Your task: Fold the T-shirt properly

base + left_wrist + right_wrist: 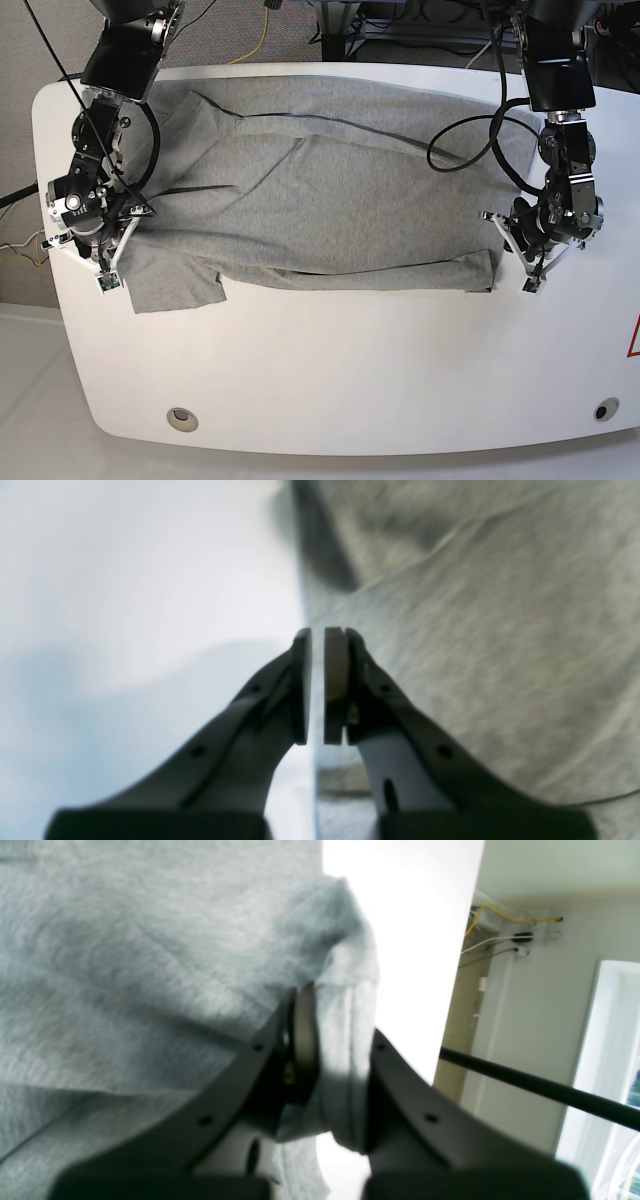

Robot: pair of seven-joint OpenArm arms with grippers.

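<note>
The heather-grey T-shirt (pixel 320 200) lies spread across the white table (pixel 350 360), its bottom part folded up along a crease near the front. On the base view's left, my right gripper (pixel 105 280) sits at the sleeve corner. The right wrist view shows that gripper (pixel 336 1012) shut on a bunched fold of the T-shirt (pixel 125 965). On the base view's right, my left gripper (pixel 530 283) is at the shirt's side edge. The left wrist view shows the left gripper (pixel 317 632) shut, with only a sliver between the pads and nothing in it. The T-shirt (pixel 475 630) lies just beside it.
Black cables loop over the shirt's far right part (pixel 470 130). Two round holes (pixel 181 418) (pixel 605 410) sit near the table's front edge. A red mark (pixel 634 340) shows at the right edge. The right wrist view shows a black cable (pixel 540 1087) and the room wall.
</note>
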